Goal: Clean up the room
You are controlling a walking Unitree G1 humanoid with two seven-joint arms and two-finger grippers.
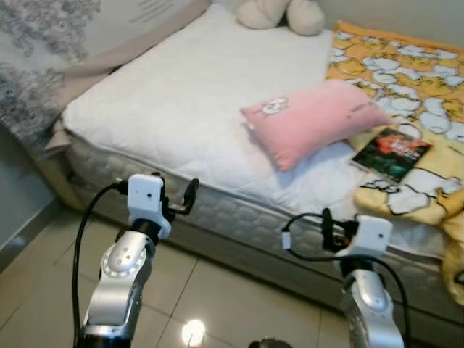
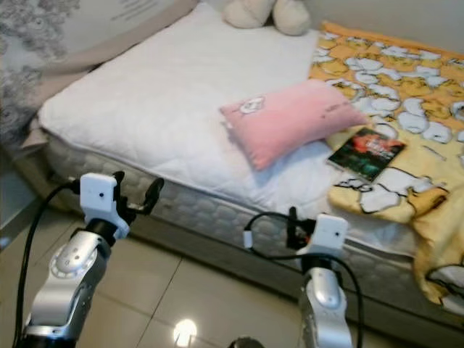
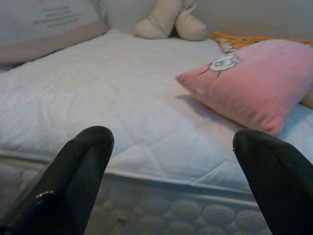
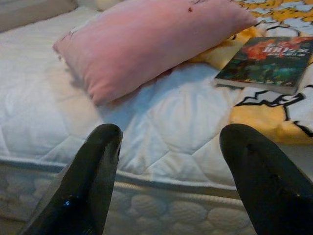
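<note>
Pillow: pink pillow, plump, lying at centre frame on the white bed.
Book: dark book, right of pillow, resting on yellow blanket.
Left gripper: jaws spread, holding nothing.
Right gripper: jaws spread, holding nothing.

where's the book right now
In the left eye view the book lies flat on the yellow blanket, on the bed's right side, just right of the pink pillow and ahead of the right claw.
</note>
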